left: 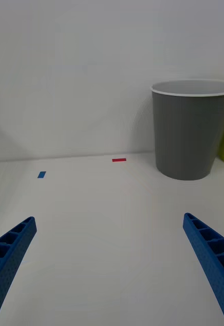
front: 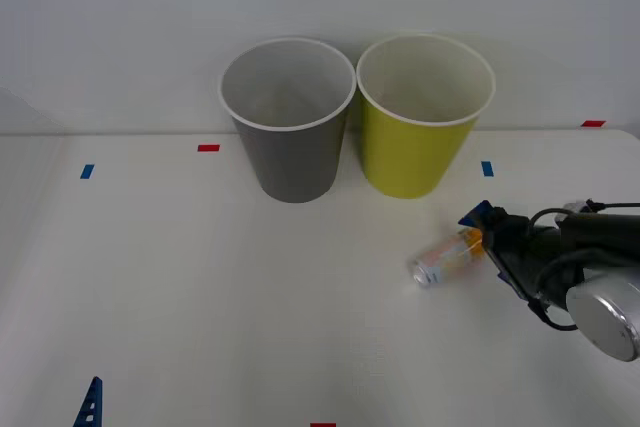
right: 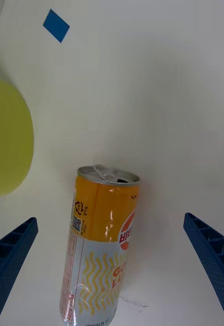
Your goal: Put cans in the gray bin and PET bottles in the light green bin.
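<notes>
A slim can [front: 445, 258] lies on its side on the white table, right of centre, its silver base pointing left and its orange band toward my right gripper [front: 488, 237]. That gripper is open, and the can [right: 102, 239] lies between its blue fingers [right: 10, 254], which do not touch it. The gray bin [front: 288, 117] and the light green bin [front: 424, 112] stand upright side by side at the back of the table. My left gripper [front: 90, 405] waits open at the front left, facing the gray bin [left: 191, 127]. No PET bottles are in view.
Small red [front: 208, 148] and blue [front: 87, 171] tape marks dot the table [front: 250, 307]. A white wall rises behind the bins. A blue mark [front: 487, 168] lies just behind the right gripper.
</notes>
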Tool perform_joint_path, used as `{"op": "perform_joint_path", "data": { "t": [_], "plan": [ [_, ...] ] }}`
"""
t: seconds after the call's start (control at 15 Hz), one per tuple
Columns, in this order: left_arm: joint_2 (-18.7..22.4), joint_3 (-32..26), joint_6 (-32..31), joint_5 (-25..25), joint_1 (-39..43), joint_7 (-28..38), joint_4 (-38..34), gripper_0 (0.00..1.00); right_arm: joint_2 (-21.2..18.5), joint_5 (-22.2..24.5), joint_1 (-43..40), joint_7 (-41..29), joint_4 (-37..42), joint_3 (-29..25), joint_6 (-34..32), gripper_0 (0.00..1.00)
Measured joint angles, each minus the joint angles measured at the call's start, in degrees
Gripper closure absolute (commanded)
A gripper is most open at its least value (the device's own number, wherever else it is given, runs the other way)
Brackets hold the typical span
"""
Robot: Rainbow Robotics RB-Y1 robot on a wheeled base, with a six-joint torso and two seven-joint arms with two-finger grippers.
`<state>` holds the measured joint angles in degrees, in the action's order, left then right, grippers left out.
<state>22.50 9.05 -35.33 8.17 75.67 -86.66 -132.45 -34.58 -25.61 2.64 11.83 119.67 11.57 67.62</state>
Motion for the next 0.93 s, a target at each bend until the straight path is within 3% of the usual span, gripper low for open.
{"op": "perform_joint_path", "data": {
  "t": [0.27, 0.93],
  "plan": [
    [0.0, 0.0, 0.0, 0.0, 0.0, 0.0, 0.0, 0.0, 0.3, -6.0, 5.1, -1.9, -5.1, 1.1, 2.1, 0.0],
    [0.0, 0.0, 0.0, 0.0, 0.0, 0.0, 0.0, 0.0, -0.3, -6.8, 10.4, -4.5, -10.6, 3.5, 5.4, 0.0]
  ]
}}
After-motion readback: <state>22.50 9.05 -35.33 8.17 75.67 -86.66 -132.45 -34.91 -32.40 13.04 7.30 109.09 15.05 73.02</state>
